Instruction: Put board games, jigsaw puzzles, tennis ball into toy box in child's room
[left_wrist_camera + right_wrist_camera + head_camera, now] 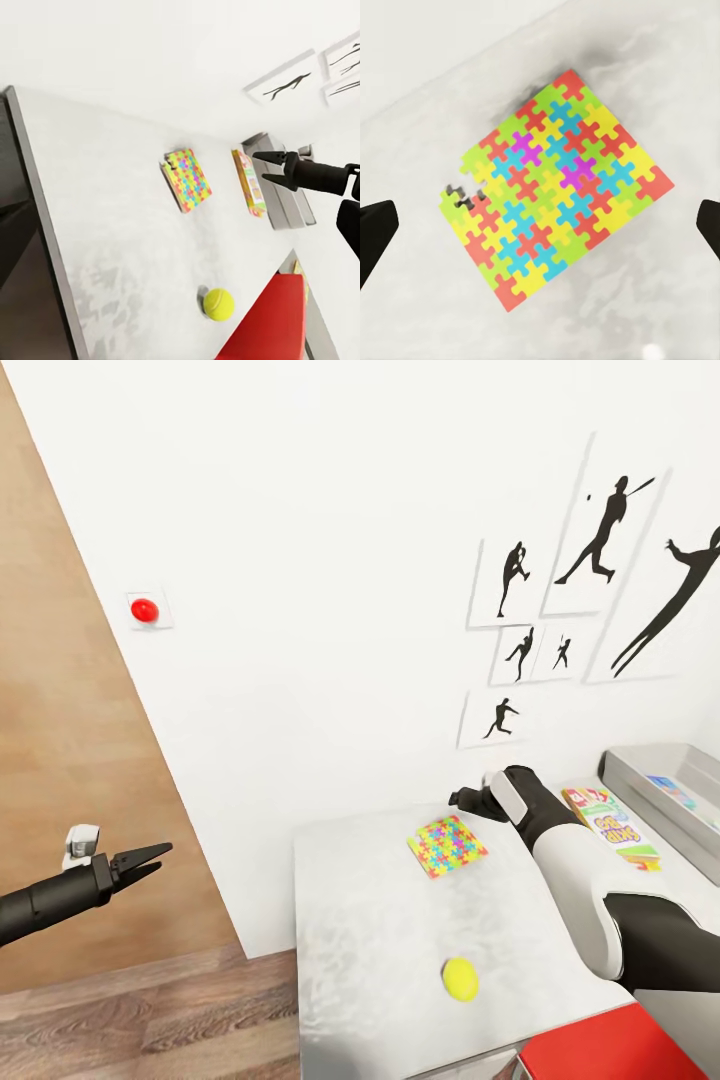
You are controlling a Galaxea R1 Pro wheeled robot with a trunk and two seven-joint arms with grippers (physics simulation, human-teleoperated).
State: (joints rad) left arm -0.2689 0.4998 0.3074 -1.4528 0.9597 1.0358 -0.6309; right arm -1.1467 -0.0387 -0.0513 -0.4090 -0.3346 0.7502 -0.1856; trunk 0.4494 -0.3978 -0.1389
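A jigsaw puzzle (447, 846) (189, 180) (556, 211) lies flat on the pale grey table (370, 940) near the wall. Directly over it hangs my right gripper (468, 798) (268, 167) (542, 229), open wide with nothing held, one fingertip (375, 240) on each side of the puzzle. A yellow tennis ball (460, 979) (218, 304) rests nearer the table's front edge. A green-white board game (610, 827) (250, 182) lies beside the grey toy box (640, 760) (289, 202), which holds a blue flat box (672, 792). My left gripper (140, 860) hangs open over the floor, left of the table.
A red seat-like object (620, 1050) (266, 322) stands at the table's front right corner. The white wall behind carries framed sport silhouettes (600, 540) and a red button (145, 610). Wooden floor (120, 1020) lies left of the table.
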